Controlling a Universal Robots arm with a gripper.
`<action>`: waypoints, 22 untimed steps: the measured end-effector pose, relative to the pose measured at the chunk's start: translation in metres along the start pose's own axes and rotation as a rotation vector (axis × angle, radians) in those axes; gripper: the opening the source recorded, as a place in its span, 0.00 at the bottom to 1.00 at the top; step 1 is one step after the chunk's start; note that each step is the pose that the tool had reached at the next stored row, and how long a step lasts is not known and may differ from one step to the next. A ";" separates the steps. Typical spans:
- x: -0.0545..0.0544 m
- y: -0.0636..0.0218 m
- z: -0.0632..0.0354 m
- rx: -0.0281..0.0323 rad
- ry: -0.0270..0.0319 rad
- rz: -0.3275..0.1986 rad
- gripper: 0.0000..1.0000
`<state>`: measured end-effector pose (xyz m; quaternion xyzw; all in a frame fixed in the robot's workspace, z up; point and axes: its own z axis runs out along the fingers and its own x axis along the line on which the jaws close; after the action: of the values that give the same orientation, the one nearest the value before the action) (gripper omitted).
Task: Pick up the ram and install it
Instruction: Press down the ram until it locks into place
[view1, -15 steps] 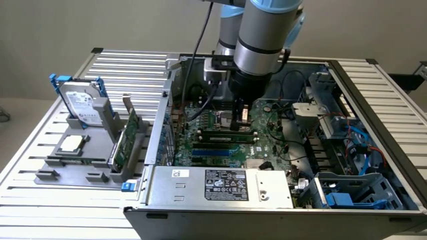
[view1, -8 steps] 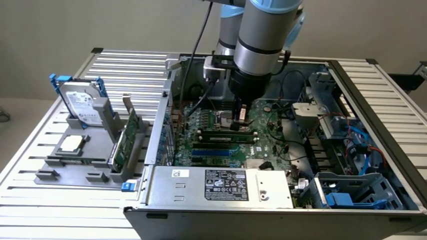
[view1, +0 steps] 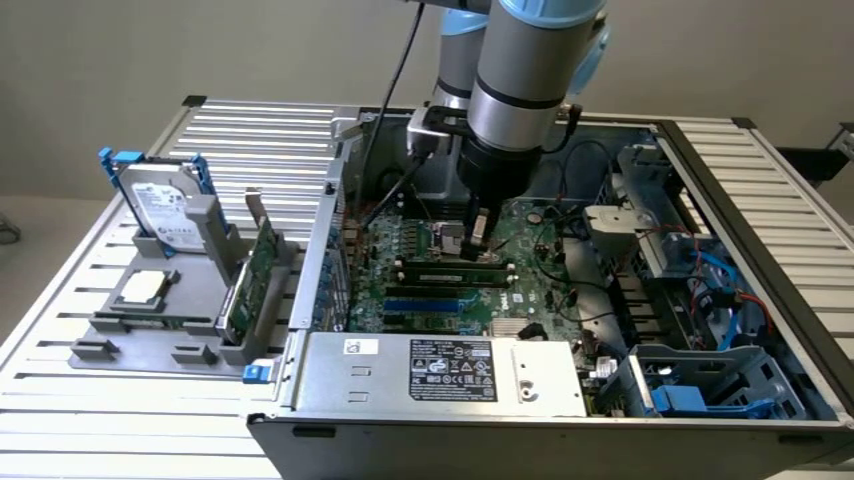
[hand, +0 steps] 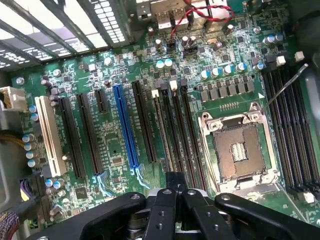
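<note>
Exterior view: your gripper (view1: 483, 238) stands over the motherboard (view1: 534, 290), fingers clenched, tip just above the ram (view1: 454, 268), which lies seated edge-up in a slot, long axis running across the exterior view's left–right. Treat it as light, stiff and fragile; hold its long edges. Wrist view: the closed fingers (hand: 167, 200) hover over the black slots (hand: 175, 130).

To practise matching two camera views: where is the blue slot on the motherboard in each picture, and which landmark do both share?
Exterior view: the blue slot lies mid-picture on the motherboard, nearer the camera than the gripper.
Wrist view: the blue slot runs between black slots, beyond the gripper.
Shared landmark: the shut gripper over the board.
</note>
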<state>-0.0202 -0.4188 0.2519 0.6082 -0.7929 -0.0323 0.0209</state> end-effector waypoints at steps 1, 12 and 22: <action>0.000 0.0000 -0.0001 0.0001 -0.0012 0.015 0.11; 0.000 0.0001 -0.0011 0.0011 -0.0143 0.184 0.11; 0.000 0.0002 -0.0029 0.0022 -0.0275 0.356 0.11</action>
<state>-0.0201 -0.4188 0.2548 0.4577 -0.8883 -0.0355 0.0147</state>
